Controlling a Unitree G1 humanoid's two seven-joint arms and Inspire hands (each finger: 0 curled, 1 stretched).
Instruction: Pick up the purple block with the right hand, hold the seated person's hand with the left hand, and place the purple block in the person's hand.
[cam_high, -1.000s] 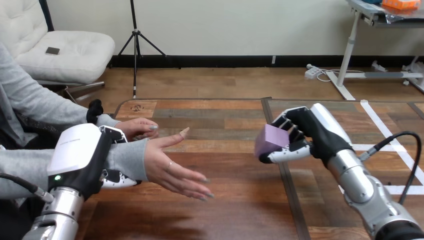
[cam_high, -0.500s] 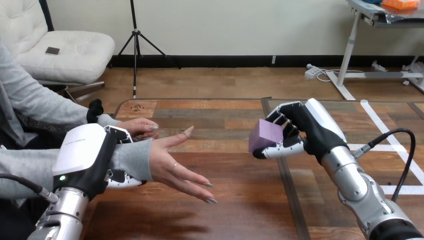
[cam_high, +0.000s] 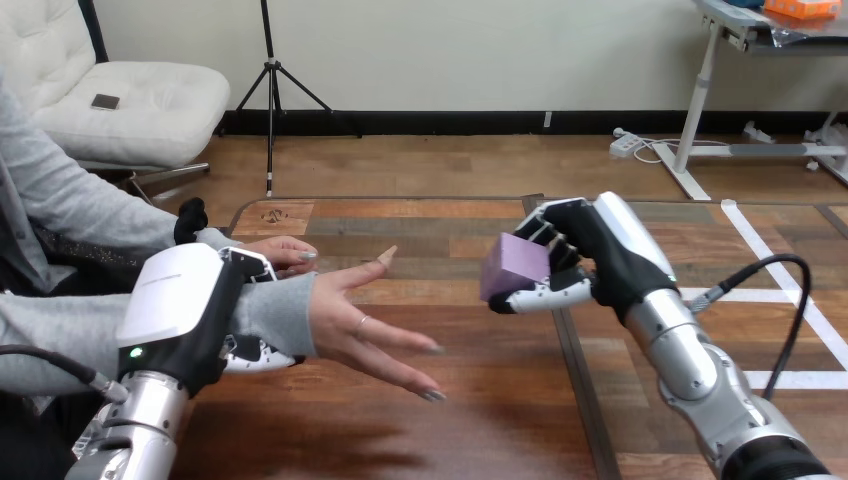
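My right hand (cam_high: 590, 255) is shut on the purple block (cam_high: 512, 265), which it carries above the table right of centre. My left hand (cam_high: 190, 310) is at the left, its fingers and thumb curled round the person's wrist (cam_high: 275, 315) in a grey sleeve. The person's hand (cam_high: 365, 325) stretches out from that wrist with the palm open and fingers spread toward the block. A gap of bare table separates its fingertips from the block. The person's other hand (cam_high: 280, 252) rests on the table just behind my left hand.
The wooden table (cam_high: 450, 400) has a dark seam (cam_high: 565, 350) running front to back under my right hand. White tape lines (cam_high: 800, 310) cross its right part. The person's arms come in from the left edge.
My right hand has carried the purple block leftward toward the person's open hand. My left hand and the held wrist have shifted a little to the right.
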